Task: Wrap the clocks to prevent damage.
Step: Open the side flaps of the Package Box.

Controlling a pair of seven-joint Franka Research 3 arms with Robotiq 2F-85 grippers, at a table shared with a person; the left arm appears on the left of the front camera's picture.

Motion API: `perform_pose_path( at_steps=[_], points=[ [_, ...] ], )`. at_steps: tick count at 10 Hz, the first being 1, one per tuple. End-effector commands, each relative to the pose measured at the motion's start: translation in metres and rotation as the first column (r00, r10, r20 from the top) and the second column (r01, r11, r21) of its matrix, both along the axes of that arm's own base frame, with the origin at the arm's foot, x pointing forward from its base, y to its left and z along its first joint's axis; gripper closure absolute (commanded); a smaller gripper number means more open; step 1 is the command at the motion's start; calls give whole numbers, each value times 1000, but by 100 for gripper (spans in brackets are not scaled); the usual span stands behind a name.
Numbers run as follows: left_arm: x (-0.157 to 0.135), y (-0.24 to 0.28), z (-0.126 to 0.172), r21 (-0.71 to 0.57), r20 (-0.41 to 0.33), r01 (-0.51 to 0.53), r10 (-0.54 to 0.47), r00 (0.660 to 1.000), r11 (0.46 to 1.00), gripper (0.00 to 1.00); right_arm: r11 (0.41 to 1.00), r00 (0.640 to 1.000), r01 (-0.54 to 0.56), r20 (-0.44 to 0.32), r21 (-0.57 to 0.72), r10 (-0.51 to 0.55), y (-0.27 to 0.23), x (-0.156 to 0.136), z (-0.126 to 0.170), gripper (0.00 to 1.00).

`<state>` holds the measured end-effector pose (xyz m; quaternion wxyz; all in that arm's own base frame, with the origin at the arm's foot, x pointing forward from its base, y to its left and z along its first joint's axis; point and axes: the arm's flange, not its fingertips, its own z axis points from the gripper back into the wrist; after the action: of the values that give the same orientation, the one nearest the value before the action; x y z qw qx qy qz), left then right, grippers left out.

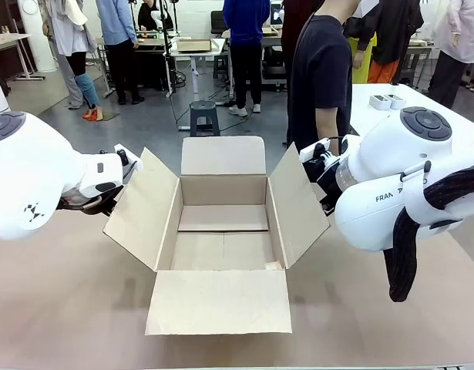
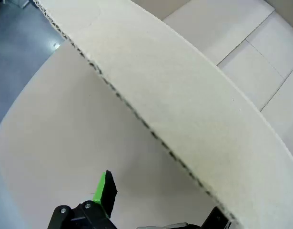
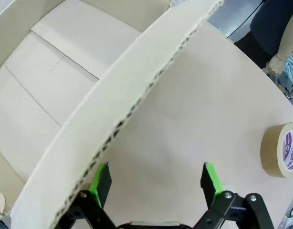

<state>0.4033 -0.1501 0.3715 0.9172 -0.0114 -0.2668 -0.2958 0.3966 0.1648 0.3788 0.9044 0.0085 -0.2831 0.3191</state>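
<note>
Front view: open brown cardboard box point(image 1: 221, 250) is being flanked by wide-open left gripper point(image 2: 160, 210) and right gripper point(image 3: 156, 183); clocks are probably being awaited next.

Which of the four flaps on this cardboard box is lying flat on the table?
None; the near flap, on the robot's side, sticks out above the table. The left flap and right flap slant upward, and the far flap stands upright.

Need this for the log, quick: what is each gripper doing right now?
Left gripper: open, holding nothing, at the box flap.
Right gripper: open, holding nothing, beside the other flap.
</note>
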Motion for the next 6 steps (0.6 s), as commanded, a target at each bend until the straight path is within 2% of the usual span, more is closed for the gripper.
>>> perform_pose_path(
  at_steps=[1, 6],
  points=[
    [0, 0, 0, 0, 0, 0, 0, 1000, 1000, 0, 1000, 1000, 0, 0, 1, 0, 0, 0, 0, 0],
    [0, 0, 0, 0, 0, 0, 0, 1000, 1000, 0, 1000, 1000, 0, 0, 1, 0, 0, 0, 0, 0]
  ],
)
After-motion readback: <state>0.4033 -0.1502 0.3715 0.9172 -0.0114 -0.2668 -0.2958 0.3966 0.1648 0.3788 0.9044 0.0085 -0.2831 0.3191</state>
